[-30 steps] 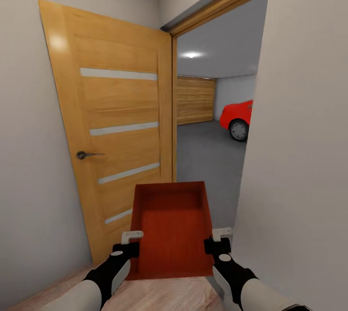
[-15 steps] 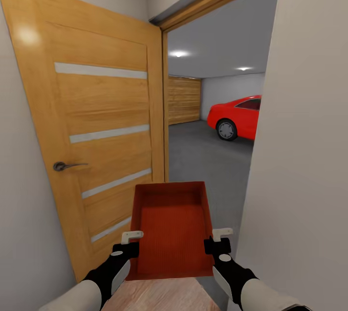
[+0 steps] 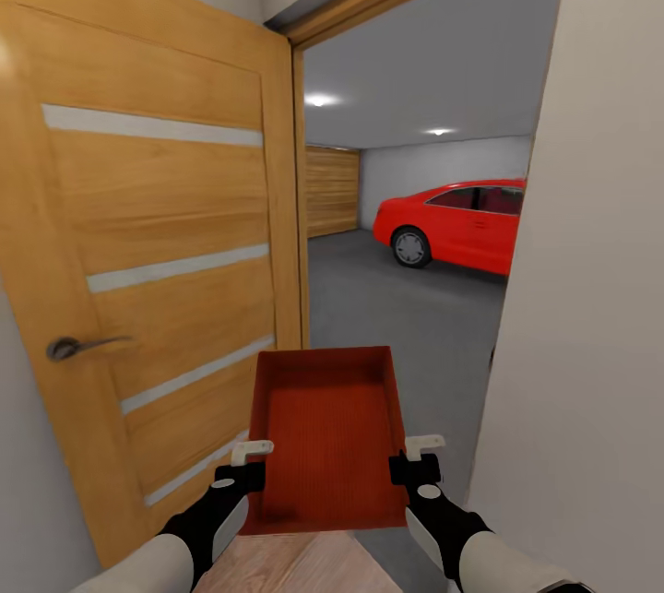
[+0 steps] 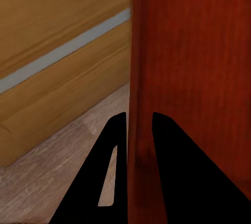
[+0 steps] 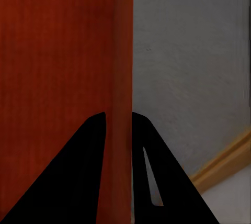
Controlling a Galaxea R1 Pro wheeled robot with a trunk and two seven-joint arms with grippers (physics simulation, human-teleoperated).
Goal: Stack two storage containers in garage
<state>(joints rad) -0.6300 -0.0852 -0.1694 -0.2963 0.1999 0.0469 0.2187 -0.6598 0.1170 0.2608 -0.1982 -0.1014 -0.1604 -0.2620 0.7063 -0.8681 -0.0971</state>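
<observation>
A red storage container (image 3: 328, 434) is carried level at the garage doorway, the left gripper (image 3: 249, 462) clamped on its left wall and the right gripper (image 3: 417, 456) on its right wall. Beyond the open wooden door (image 3: 148, 243), a red car (image 3: 456, 222) stands on the grey concrete floor (image 3: 397, 307).

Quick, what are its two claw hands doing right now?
Left gripper: shut on the side wall of the storage container.
Right gripper: shut on the container's opposite wall.
</observation>
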